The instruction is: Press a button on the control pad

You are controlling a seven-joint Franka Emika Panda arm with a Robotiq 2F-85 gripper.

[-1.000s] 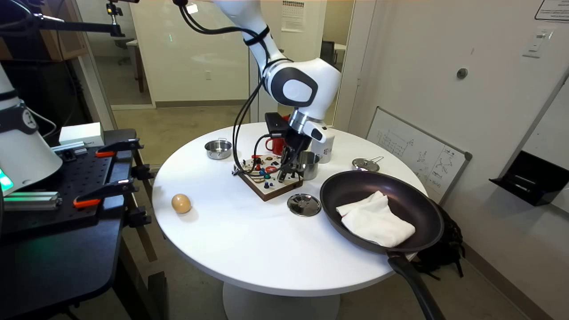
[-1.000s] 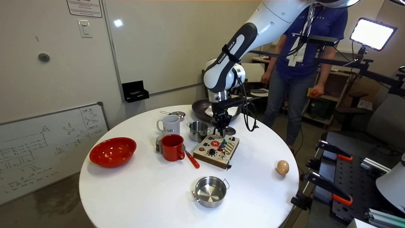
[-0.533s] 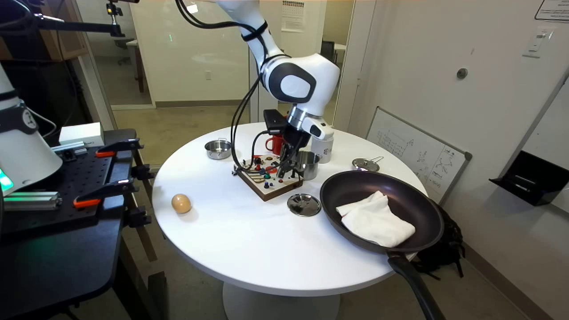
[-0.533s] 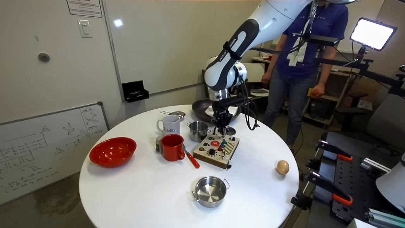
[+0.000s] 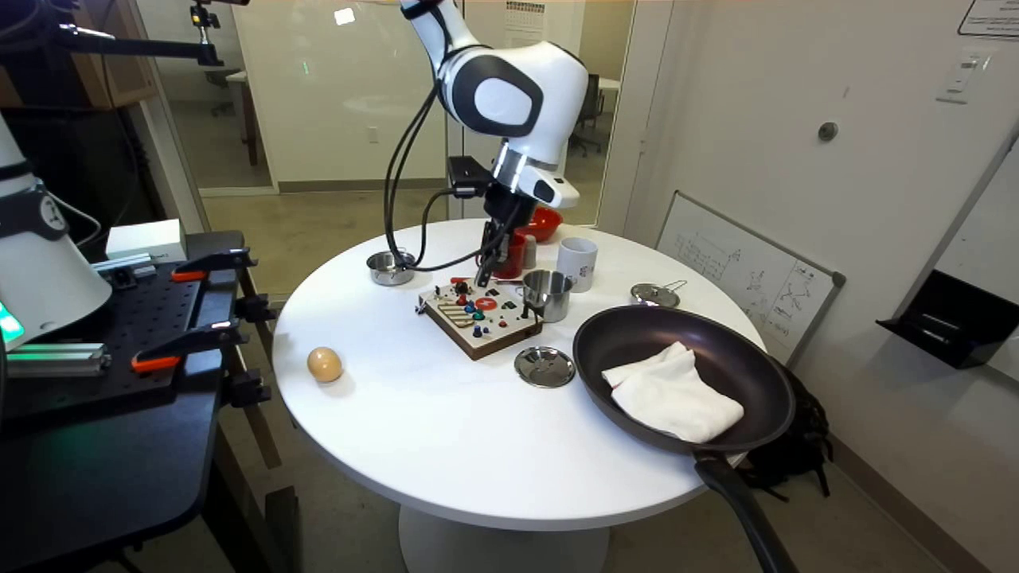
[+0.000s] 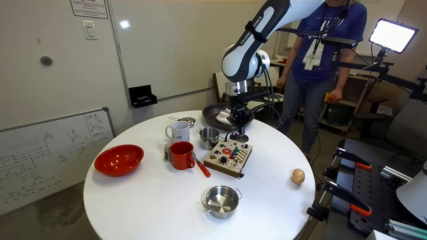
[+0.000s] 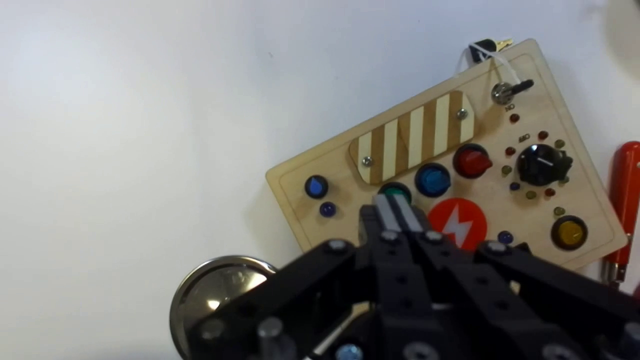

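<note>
Three pointed knobs (image 7: 433, 180), green, blue and red, stand in a row on the control pad (image 6: 229, 157), a tan wooden board lying flat near the middle of the round white table (image 6: 156, 200). Beside them runs a striped strip (image 7: 414, 137), and what looks like a yellow push button (image 7: 570, 233) sits near a corner. Over the board hangs the gripper (image 7: 391, 197), its two fingers (image 7: 386, 214) clenched together with nothing between them. In both exterior views the tips look to be above the pad, not touching it; from the wrist view they overlap the green knob (image 7: 395, 188), though that may be only the angle.

As I judge it, the step in hand is the lift up and away from the pad; nothing on the board tells me whether a button has been pushed. If the press is yet to come, it calls for centring over one button and pushing straight down, fingers together, brushing none of the neighbours. If it's done, the arm (image 5: 549, 76) need only draw clear.

Just beside the board sit a red-handled utensil (image 6: 202, 169) and a steel pot (image 6: 208, 143), with a metal lid (image 5: 544, 367) near another edge. Farther out rests a frying pan (image 5: 739, 352) with a white cloth (image 5: 673, 398) in it, and, well apart from the rest, an egg (image 5: 325, 364).
</note>
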